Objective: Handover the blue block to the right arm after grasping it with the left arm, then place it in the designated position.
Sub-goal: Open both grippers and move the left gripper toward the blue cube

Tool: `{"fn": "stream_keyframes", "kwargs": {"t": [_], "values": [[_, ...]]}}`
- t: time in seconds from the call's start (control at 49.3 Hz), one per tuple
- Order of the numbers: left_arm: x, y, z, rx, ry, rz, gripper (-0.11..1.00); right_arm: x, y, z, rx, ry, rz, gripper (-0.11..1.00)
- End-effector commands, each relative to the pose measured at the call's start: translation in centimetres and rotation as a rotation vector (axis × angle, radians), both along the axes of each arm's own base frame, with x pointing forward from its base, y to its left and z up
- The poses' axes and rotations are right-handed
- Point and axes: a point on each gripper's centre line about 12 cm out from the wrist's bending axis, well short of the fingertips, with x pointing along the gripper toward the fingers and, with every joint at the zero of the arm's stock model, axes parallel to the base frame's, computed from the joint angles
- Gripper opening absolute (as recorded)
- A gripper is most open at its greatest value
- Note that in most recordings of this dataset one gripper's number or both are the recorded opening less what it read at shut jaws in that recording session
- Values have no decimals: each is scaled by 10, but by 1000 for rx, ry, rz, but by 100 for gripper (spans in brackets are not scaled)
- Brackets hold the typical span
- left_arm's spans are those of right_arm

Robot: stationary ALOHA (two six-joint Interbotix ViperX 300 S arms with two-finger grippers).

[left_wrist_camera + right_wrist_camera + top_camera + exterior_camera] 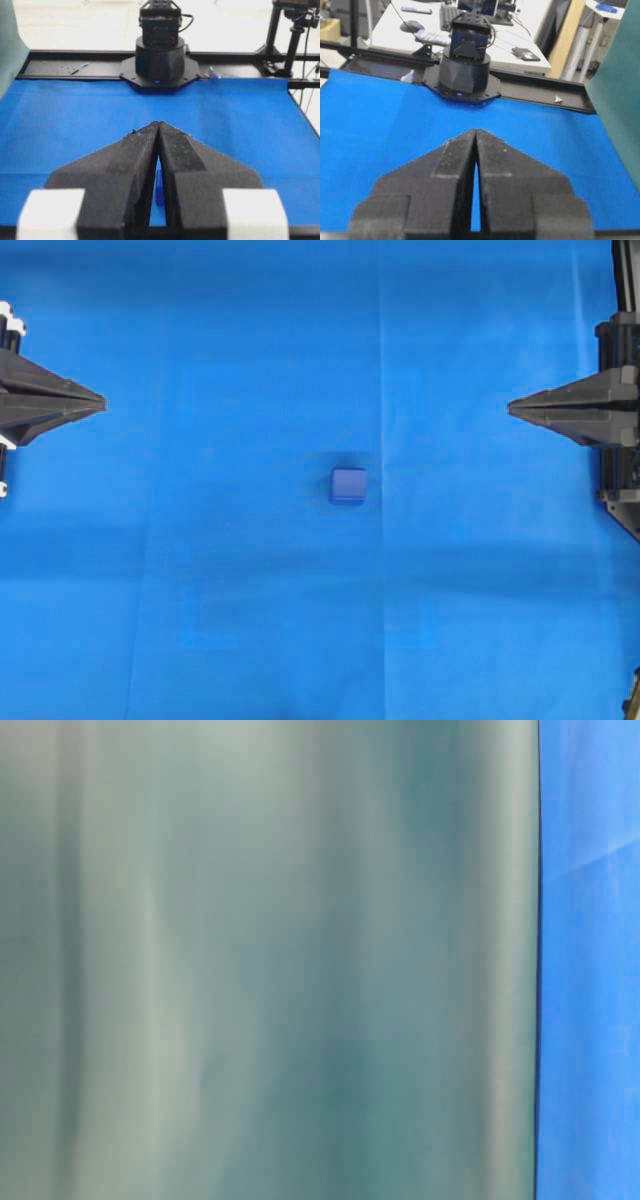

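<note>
The blue block (348,485), a small dark-blue cube, lies alone near the middle of the blue cloth (230,580). My left gripper (102,400) sits at the left edge, fingertips touching, shut and holding nothing, far from the block. In the left wrist view a sliver of the blue block (159,187) shows through the slit behind the shut left gripper (158,123). My right gripper (510,407) points in from the right edge, also shut and empty. In the right wrist view the right gripper (476,131) shows only cloth behind it.
A faint lighter square (210,625) marks the cloth at lower left. Each wrist view shows the opposite arm's black base (159,60) (465,70) at the far table edge. A grey-green sheet (270,960) fills most of the table-level view.
</note>
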Motion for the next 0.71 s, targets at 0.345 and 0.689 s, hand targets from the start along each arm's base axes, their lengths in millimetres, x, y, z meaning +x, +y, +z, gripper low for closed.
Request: {"fn": "stream_keyframes", "kwargs": {"t": [0.345,0.689], "values": [[-1,1,12,-6,-35,2,0,5,0,10,2,2,0,-3],[-1,1,13,-20,-35,2,11,5,0,10,30,3,3,7]]}}
